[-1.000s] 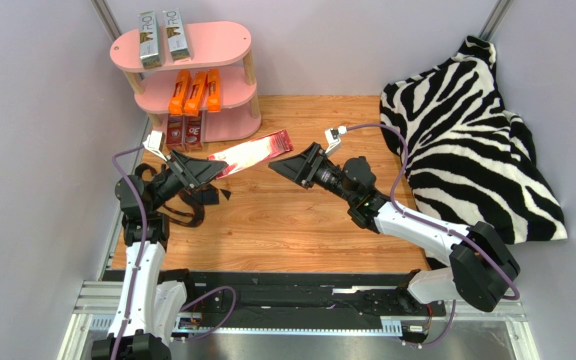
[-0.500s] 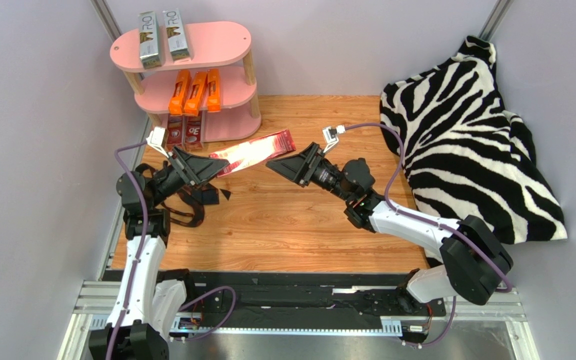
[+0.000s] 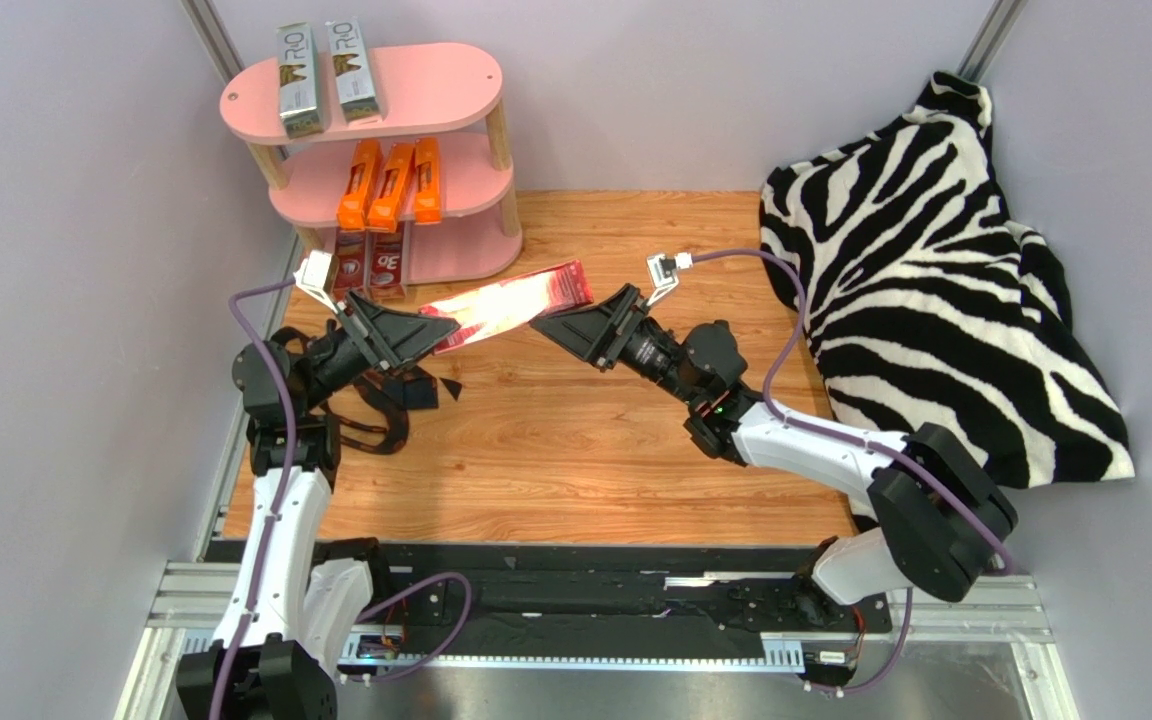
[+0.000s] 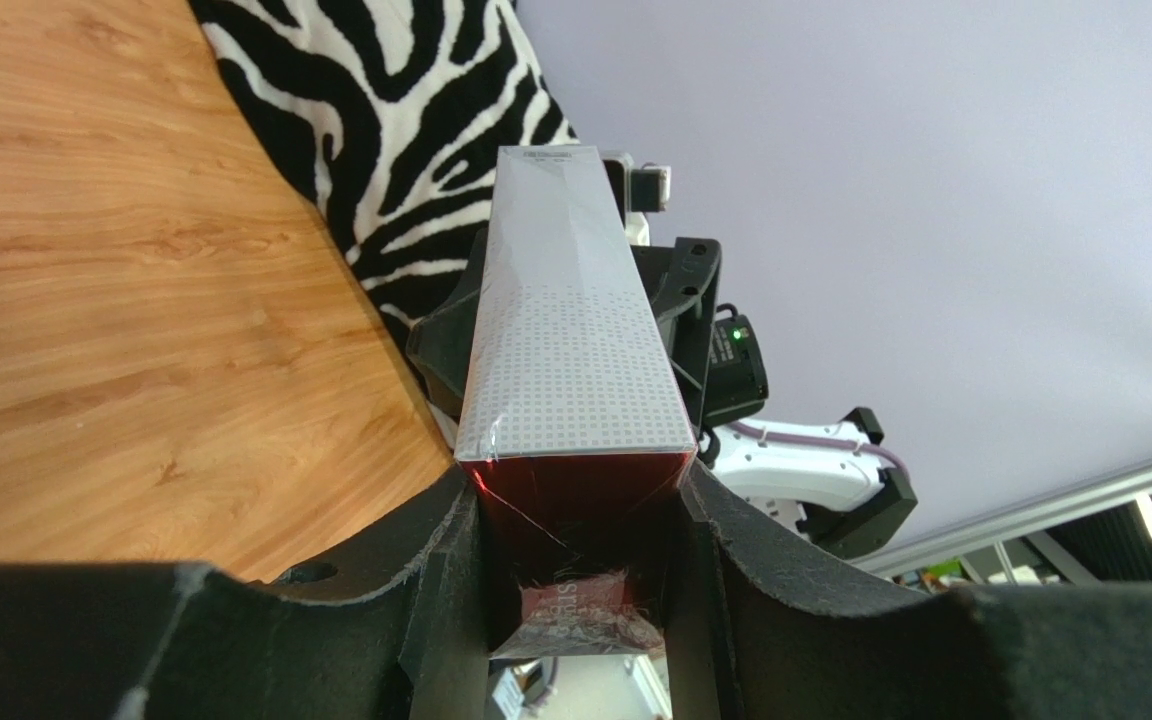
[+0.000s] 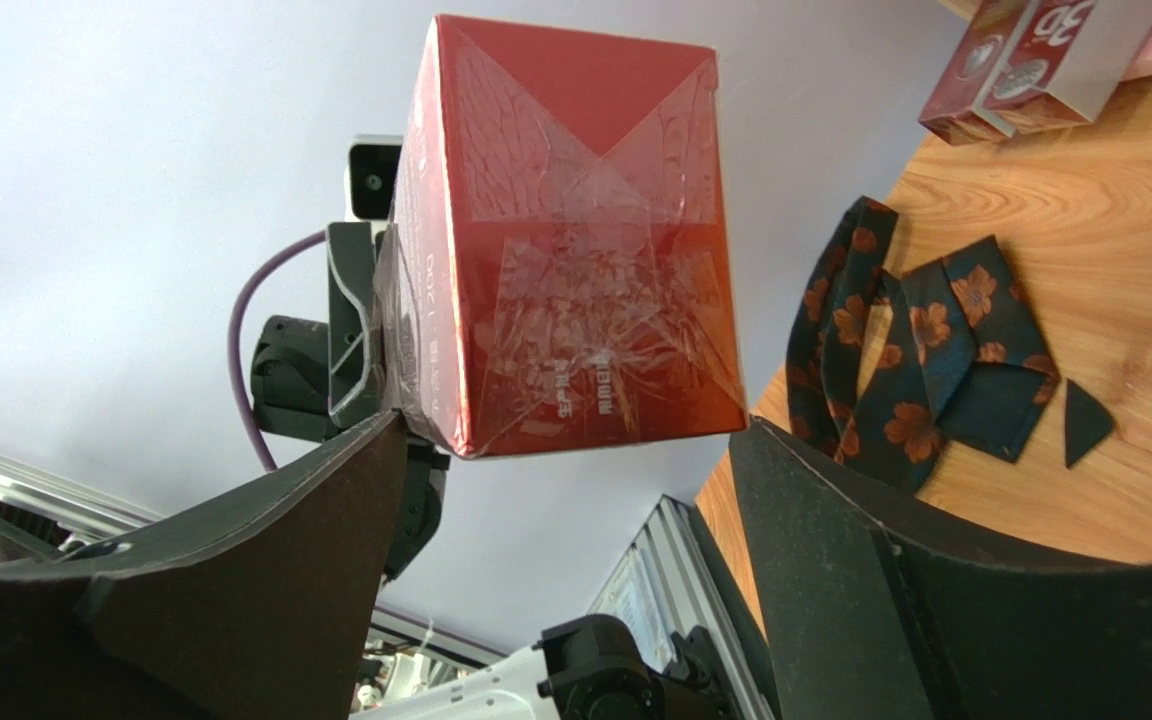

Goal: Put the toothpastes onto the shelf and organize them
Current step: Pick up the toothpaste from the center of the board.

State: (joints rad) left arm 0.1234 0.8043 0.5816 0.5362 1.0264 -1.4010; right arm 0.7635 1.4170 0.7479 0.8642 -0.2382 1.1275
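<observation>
The pink shelf (image 3: 440, 75) stands at the back left. Two silver toothpastes (image 3: 297, 60) lie on its top board, three orange ones (image 3: 387, 183) on the middle board, and two dark red ones (image 3: 367, 267) (image 5: 1018, 60) on the bottom. My left gripper (image 3: 417, 333) (image 4: 579, 525) is shut on one end of a third dark red toothpaste carton (image 3: 515, 300) (image 4: 575, 345), held above the table and pointing right. My right gripper (image 3: 555, 323) (image 5: 567, 450) is open at the carton's free end (image 5: 567, 240), which reaches in between the fingertips.
A zebra-print cloth (image 3: 943, 255) is heaped over the right side of the wooden table. A black flowered strap (image 3: 372, 405) (image 5: 928, 345) lies under the left arm near the table's left edge. Grey walls close in on three sides.
My right gripper has stayed at the carton's free end and its jaws have opened wider. The left gripper has kept its hold and kept the carton at the same height.
</observation>
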